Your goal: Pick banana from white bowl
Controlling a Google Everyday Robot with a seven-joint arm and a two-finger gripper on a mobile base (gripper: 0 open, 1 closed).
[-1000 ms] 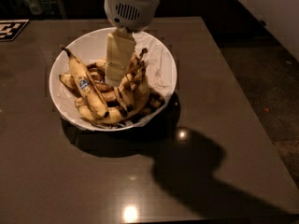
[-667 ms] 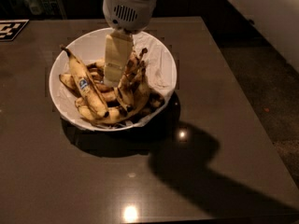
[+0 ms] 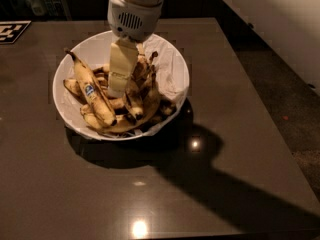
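Camera view looks down on a smooth, dark brown desk [image 3: 235, 134] whose glossy top throws back small spots of light. On it stands the white bowl [image 3: 92, 48], round and wide, with thin crinkled white paper [image 3: 171, 71] lining its right wall. The gripper [image 3: 121, 79] hangs from a ribbed white cylindrical wrist and reaches down toward the middle of the bowl, its cream, flat-sided lower part above the fruit. Whether it has closed on anything cannot be told. The banana [image 3: 142, 91], long, curved and heavily streaked with dark brown, lies in the bowl just right of the gripper, below it. A yellow banana with a small blue sticker [image 3: 93, 91] lies to the left.
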